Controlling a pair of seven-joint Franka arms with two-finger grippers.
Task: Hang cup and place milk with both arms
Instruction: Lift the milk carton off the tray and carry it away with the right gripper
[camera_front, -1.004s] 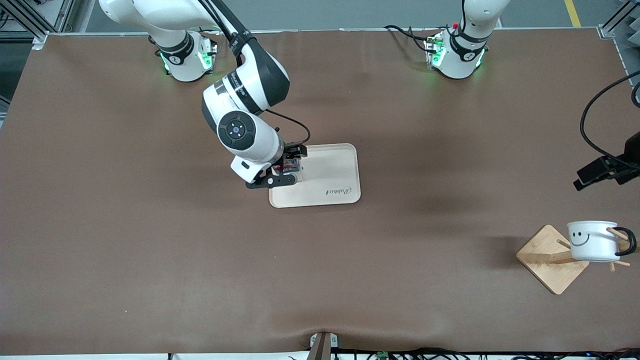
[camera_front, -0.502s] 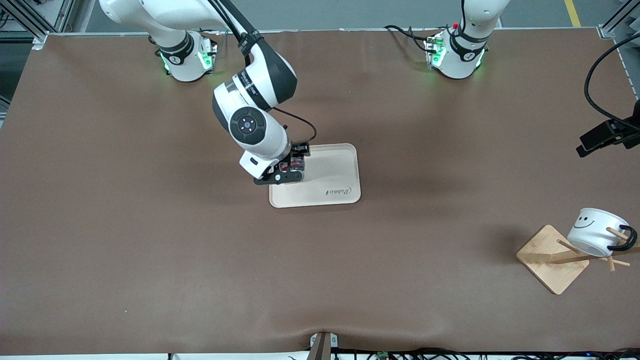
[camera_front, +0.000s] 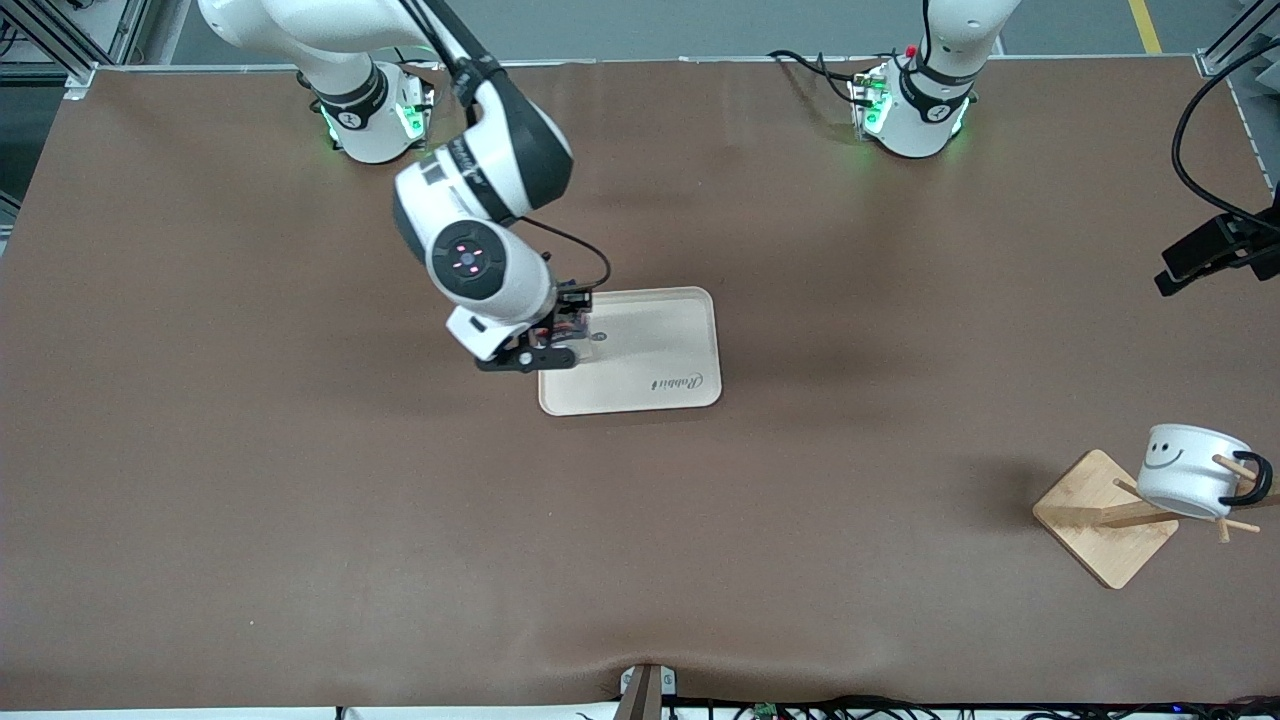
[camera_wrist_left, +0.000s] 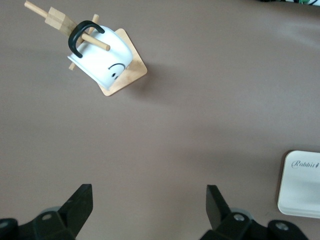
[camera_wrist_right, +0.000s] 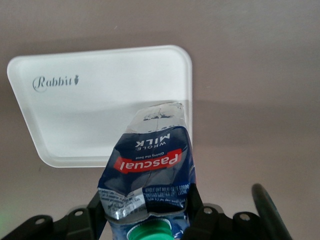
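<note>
The white cup (camera_front: 1188, 470) with a smiley face hangs by its black handle on a peg of the wooden rack (camera_front: 1100, 520); it also shows in the left wrist view (camera_wrist_left: 107, 60). My left gripper (camera_front: 1215, 250) is open and empty, up in the air at the table's edge by the left arm's end; its fingertips (camera_wrist_left: 80, 202) stand wide apart. My right gripper (camera_front: 555, 340) is shut on the dark-blue milk carton (camera_wrist_right: 150, 167), green cap toward the wrist. It holds the carton over the edge of the tray (camera_front: 665, 345) that lies toward the right arm's end.
The pale tray (camera_wrist_right: 75, 120) marked "Rabbit" lies mid-table on the brown mat with nothing on it. The rack's square base (camera_wrist_left: 131, 79) stands near the left arm's end, nearer the front camera. Black cables hang beside the left gripper.
The cup has swung on its peg and hangs freely. My left gripper has drawn up and away from the rack. My right gripper has closed on the milk over the tray's edge.
</note>
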